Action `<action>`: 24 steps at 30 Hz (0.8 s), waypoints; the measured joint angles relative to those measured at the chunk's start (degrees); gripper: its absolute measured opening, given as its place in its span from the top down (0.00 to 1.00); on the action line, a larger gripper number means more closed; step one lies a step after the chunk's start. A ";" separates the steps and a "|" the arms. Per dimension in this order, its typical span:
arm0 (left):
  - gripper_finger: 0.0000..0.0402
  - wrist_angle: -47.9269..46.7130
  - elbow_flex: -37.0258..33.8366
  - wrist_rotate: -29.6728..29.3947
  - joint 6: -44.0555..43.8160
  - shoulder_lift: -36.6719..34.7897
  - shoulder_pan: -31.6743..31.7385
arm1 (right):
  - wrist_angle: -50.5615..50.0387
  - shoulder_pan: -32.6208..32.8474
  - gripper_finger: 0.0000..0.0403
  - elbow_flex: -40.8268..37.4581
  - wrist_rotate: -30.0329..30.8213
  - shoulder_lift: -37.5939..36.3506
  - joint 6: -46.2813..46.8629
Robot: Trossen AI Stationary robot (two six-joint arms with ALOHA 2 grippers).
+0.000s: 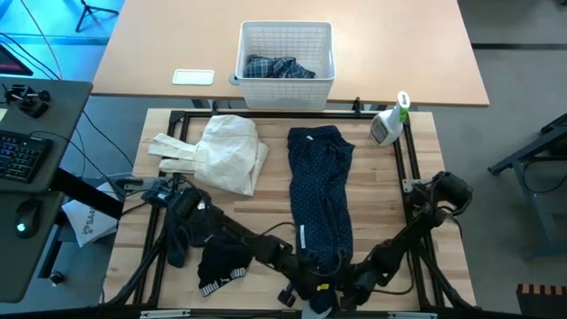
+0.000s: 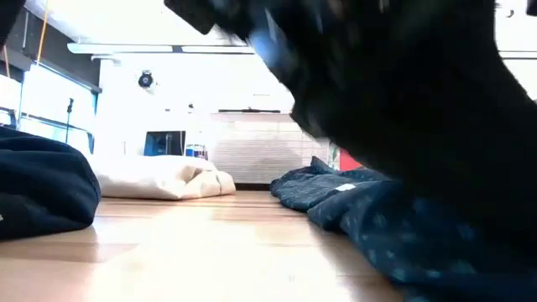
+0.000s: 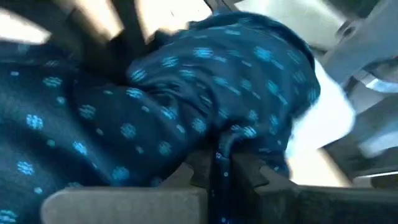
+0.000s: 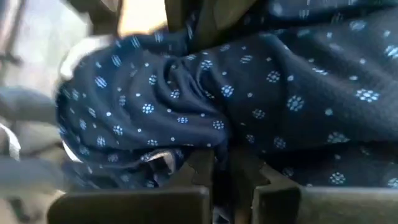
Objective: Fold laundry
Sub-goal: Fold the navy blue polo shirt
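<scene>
Between both pairs of fingers, left (image 3: 221, 171) and right (image 4: 233, 171), the near hem of the navy shirt (image 1: 321, 190) is pinched tight, the rest stretching away along the worktop (image 1: 266, 208), soft, light, best gripped at corners.

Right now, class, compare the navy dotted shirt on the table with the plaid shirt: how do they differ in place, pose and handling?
The navy dotted shirt lies stretched long on the wooden table; the plaid shirt sits crumpled in the white basket. The left gripper and right gripper both pinch the navy shirt's near end; nothing touches the plaid one. The navy shirt carries pale dots, the plaid checks. Both are unfolded blue garments.
</scene>
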 joint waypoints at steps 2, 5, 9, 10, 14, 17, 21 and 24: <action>0.97 -1.37 -0.05 0.86 -5.31 -1.72 -0.26 | 0.04 -0.45 0.95 2.16 -0.24 -1.04 3.61; 0.98 -3.98 -0.04 1.29 -8.16 -6.22 -1.05 | 0.16 -0.80 0.95 5.38 -1.26 -3.37 6.74; 0.99 -7.87 0.01 -0.76 -11.04 -13.22 -1.94 | -1.26 -1.00 0.99 8.65 -1.31 -7.38 9.87; 0.99 -8.65 0.01 -1.55 -11.13 -15.04 -2.06 | -1.09 -1.05 0.99 9.32 -1.29 -8.65 10.93; 1.00 -10.96 0.16 -3.95 -12.44 -21.43 -2.35 | -1.18 -1.54 0.98 11.36 0.44 -12.83 12.73; 1.00 -15.27 0.19 -7.38 -15.20 -24.60 -2.66 | -2.35 -2.06 0.99 12.87 3.23 -15.77 12.61; 1.00 -22.84 0.17 -14.15 -18.44 -27.69 -2.73 | -9.56 -3.00 0.99 15.29 9.33 -20.18 14.16; 1.00 -27.52 0.17 -18.65 -18.22 -29.14 -2.42 | -19.55 -4.67 0.99 17.10 12.13 -23.09 17.13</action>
